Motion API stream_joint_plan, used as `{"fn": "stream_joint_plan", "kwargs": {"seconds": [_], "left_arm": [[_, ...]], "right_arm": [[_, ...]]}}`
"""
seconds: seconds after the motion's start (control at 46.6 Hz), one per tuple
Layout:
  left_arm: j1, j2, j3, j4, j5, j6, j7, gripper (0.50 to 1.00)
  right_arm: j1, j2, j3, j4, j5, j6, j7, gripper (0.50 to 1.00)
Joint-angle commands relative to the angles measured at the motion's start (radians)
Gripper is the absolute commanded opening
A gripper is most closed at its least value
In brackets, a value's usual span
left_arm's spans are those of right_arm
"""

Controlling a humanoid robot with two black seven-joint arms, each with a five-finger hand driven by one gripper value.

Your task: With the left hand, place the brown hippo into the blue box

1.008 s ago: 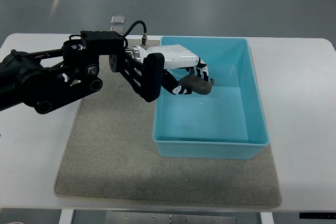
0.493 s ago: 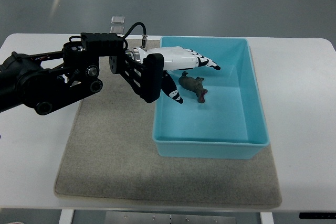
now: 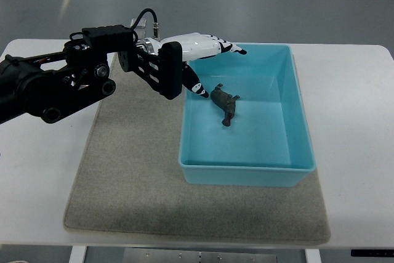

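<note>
Top view: left hand (image 3: 206, 53) hovers over the blue box's (image 3: 295, 115) far-left corner, fingers (image 3: 234, 48) stretched out flat, holding nothing. Brown hippo (image 3: 225, 101) lies on the box floor just below the hand, not touching it.

The hand (image 3: 206, 53) is above the far left corner of the box (image 3: 295, 115). The hippo (image 3: 225, 103) lies inside the box, on its floor, just right of the hand and nearer to the camera, not touching it. The box stands on the right part of the mat (image 3: 129, 177), and the mat lies on the table (image 3: 351, 146), below the hand.
</note>
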Motion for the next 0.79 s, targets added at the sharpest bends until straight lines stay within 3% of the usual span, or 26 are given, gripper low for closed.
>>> {"fn": "stream_joint_plan", "kwargs": {"seconds": [0.0,0.386,0.472,0.515,0.772], "left_arm": [[0.001,0.000,-0.051,0.015,-0.063,0.005,0.003,0.964],[0.001,0.008,-0.107,0.171,-0.299,0.048,0.001,0.964],[0.007,0.009,-0.110,0.197,-0.394,0.069,0.001,0.969],[0.010,0.009,-0.110,0.213,-0.446,0.077,-0.003,0.994],[0.017,0.009,-0.109,0.323,-0.750,0.093,-0.011,0.994]], "right_arm": [[0.000,0.000,0.000,0.000,0.000,0.000,0.000,0.936],[0.000,0.000,0.000,0.000,0.000,0.000,0.000,0.936],[0.000,0.000,0.000,0.000,0.000,0.000,0.000,0.936],[0.000,0.000,0.000,0.000,0.000,0.000,0.000,0.936],[0.000,0.000,0.000,0.000,0.000,0.000,0.000,0.936]]}}
